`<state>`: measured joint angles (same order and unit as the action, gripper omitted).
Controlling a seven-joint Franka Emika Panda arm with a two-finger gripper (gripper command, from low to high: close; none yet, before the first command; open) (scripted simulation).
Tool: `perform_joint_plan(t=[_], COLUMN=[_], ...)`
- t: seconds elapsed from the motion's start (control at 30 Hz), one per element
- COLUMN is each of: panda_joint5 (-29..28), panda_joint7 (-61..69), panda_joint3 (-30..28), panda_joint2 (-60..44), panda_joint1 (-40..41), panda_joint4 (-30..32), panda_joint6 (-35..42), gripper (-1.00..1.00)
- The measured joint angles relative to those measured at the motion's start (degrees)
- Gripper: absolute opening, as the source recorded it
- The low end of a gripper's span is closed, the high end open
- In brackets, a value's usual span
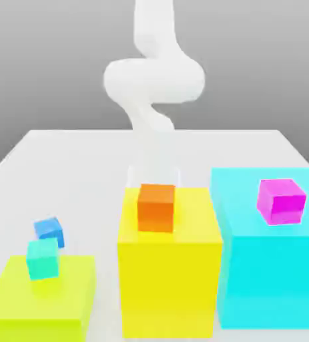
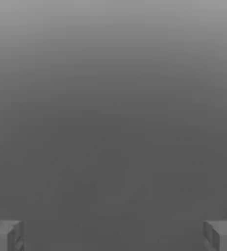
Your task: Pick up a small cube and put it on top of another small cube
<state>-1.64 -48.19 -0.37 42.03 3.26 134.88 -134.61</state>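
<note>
Exterior view, far left: a flat lime block sat low on the pale counter, and a small teal cube rested near its rear edge. Just behind it, the small blue cube, the one to be lifted, appeared to sit on the counter beyond the block, turned slightly askew. It lay toward the exterior view's left of the white arm and nearer that camera, so the coming move called for a reach out and sideways, then a descent past the teal cube without knocking it. Being a cube, the blue piece offered no long axis; its turned faces would likely set the wrist angle.

At the middle stood a tall yellow block carrying an orange cube; to the right, a broad cyan block bore a magenta cube. All had flat, plain faces and straight edges, against the arm's smooth, rounded casing. In the hand view the gripper stood wide, with nothing between its grey, angular tips.
</note>
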Motion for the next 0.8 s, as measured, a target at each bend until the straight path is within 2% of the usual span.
perform_joint_plan(t=[0.5, 0.67, 0.8], panda_joint5=[-7.1, -7.1, -4.3], panda_joint7=[-12.1, -14.3, -14.0], panda_joint3=[-7.6, -11.8, -15.6], panda_joint2=[-22.9, -30.3, -36.3], panda_joint1=[18.8, 23.8, 26.5], panda_joint4=[18.6, 24.7, 29.7], panda_joint6=[-16.9, -22.6, -27.3], gripper=[0.0, 0.0, 0.0])
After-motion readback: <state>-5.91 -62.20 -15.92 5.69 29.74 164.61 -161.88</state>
